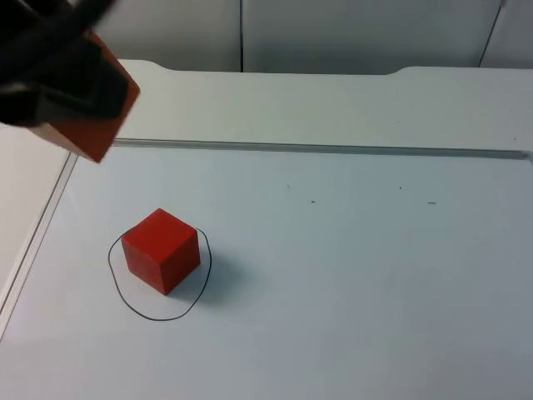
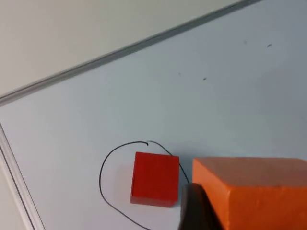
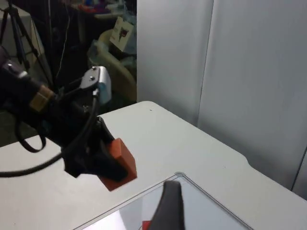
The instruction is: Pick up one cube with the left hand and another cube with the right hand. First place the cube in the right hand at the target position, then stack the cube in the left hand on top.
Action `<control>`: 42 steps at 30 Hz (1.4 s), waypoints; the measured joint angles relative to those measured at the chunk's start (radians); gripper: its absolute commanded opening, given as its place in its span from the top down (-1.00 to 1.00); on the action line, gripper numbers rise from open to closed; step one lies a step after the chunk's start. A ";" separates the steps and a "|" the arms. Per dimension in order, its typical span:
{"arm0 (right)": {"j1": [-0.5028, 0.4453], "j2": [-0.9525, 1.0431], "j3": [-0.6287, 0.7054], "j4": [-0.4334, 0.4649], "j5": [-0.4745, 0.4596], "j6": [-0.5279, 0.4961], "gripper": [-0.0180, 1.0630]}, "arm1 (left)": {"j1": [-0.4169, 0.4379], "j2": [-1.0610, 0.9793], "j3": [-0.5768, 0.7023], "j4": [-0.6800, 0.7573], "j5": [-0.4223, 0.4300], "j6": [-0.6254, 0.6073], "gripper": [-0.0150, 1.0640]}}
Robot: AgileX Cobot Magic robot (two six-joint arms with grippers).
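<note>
A red cube (image 1: pixel 162 250) sits on the white table inside a hand-drawn black circle (image 1: pixel 158 319); the left wrist view shows the same red cube (image 2: pixel 154 178) within the circle (image 2: pixel 101 182). My left gripper (image 1: pixel 83 104) hangs high at the back left, shut on an orange cube (image 1: pixel 98 135), up and to the left of the red one. In the left wrist view the orange cube (image 2: pixel 254 191) sits beside a black fingertip (image 2: pixel 193 211). My right gripper (image 3: pixel 170 211) is raised off the table, and its view looks across at the left arm carrying the orange cube (image 3: pixel 117 165).
A grey strip (image 1: pixel 333 148) runs across the back of the work surface, and a raised edge (image 1: pixel 37 233) borders it on the left. Behind stands the grey partition wall (image 1: pixel 333 33). A few small ink marks (image 1: pixel 431 202) dot the table to the right.
</note>
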 measured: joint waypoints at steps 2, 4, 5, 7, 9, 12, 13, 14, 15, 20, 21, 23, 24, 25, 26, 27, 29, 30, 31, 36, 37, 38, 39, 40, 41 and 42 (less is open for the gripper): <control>0.000 -0.033 0.015 0.000 0.014 0.012 -0.34 | 0.000 0.052 0.000 0.011 -0.017 0.000 0.98; 0.000 -0.064 0.024 0.000 0.049 0.017 -0.34 | 0.000 0.128 -0.011 0.029 -0.019 0.000 0.98; 0.000 -0.073 0.024 0.000 0.069 0.019 -0.34 | 0.000 0.159 -0.026 0.037 -0.019 0.000 0.98; 0.000 -0.082 0.024 0.000 0.091 0.019 -0.34 | 0.000 0.194 -0.042 0.050 -0.019 0.000 0.98; 0.000 -0.086 0.024 0.000 0.120 0.019 -0.34 | 0.000 0.257 -0.087 0.068 -0.019 0.002 0.98; 0.000 -0.088 0.025 0.000 0.148 0.021 -0.34 | 0.000 0.308 -0.129 0.079 -0.017 0.002 0.98; 0.000 -0.088 0.025 0.000 0.156 0.021 -0.34 | 0.000 0.335 -0.146 0.083 -0.017 0.002 0.98; 0.000 -0.088 0.025 0.000 0.163 0.021 -0.34 | 0.000 0.370 -0.164 0.087 -0.012 0.002 0.98; 0.000 -0.088 0.025 0.000 0.167 0.021 -0.34 | 0.000 0.396 -0.171 0.087 -0.010 0.002 0.98; 0.000 -0.088 0.025 -0.004 0.182 0.021 -0.34 | 0.041 0.478 -0.177 0.082 0.007 0.011 0.98; 0.000 -0.088 0.025 -0.004 0.184 0.021 -0.34 | 0.062 0.492 -0.177 0.062 0.008 0.033 0.98; 0.000 -0.088 0.025 -0.006 0.187 0.021 -0.34 | 0.079 0.500 -0.177 0.025 0.009 0.066 0.98; 0.000 -0.088 0.025 -0.010 0.187 0.021 -0.34 | 0.097 0.508 -0.177 -0.018 0.013 0.124 0.98; 0.000 -0.088 0.025 -0.015 0.188 0.021 -0.34 | 0.108 0.515 -0.177 -0.081 0.015 0.192 0.98; 0.000 -0.088 0.025 -0.018 0.189 0.021 -0.34 | 0.110 0.517 -0.177 -0.143 0.016 0.254 0.98; 0.000 -0.088 0.025 -0.018 0.189 0.021 -0.34 | 0.110 0.517 -0.177 -0.143 0.016 0.254 0.98; 0.000 -0.088 0.025 -0.024 0.189 0.021 -0.34 | 0.114 0.531 -0.177 -0.251 0.016 0.359 0.98; 0.000 -0.088 0.025 -0.024 0.189 0.021 -0.34 | 0.114 0.542 -0.178 -0.279 0.016 0.388 0.98; 0.000 -0.088 0.025 -0.024 0.189 0.021 -0.34 | 0.114 0.553 -0.178 -0.295 0.014 0.405 0.98; 0.000 -0.088 0.025 -0.024 0.189 0.021 -0.34 | 0.114 0.599 -0.178 -0.306 0.014 0.441 0.98; 0.000 -0.088 0.025 -0.024 0.189 0.021 -0.34 | 0.116 0.614 -0.178 -0.306 0.012 0.450 0.98; 0.000 -0.088 0.025 -0.024 0.189 0.021 -0.34 | 0.116 0.629 -0.178 -0.306 0.004 0.460 0.98; 0.000 -0.088 0.025 -0.024 0.189 0.022 -0.34 | 0.116 0.632 -0.178 -0.306 -0.004 0.464 0.98; 0.000 -0.088 0.025 -0.024 0.189 0.022 -0.34 | 0.116 0.633 -0.178 -0.304 -0.014 0.467 0.98; 0.000 -0.088 0.025 -0.024 0.189 0.022 -0.34 | 0.116 0.633 -0.178 -0.304 -0.014 0.467 0.98; 0.000 -0.088 0.025 -0.024 0.189 0.022 -0.34 | 0.116 0.633 -0.178 -0.300 -0.021 0.467 0.98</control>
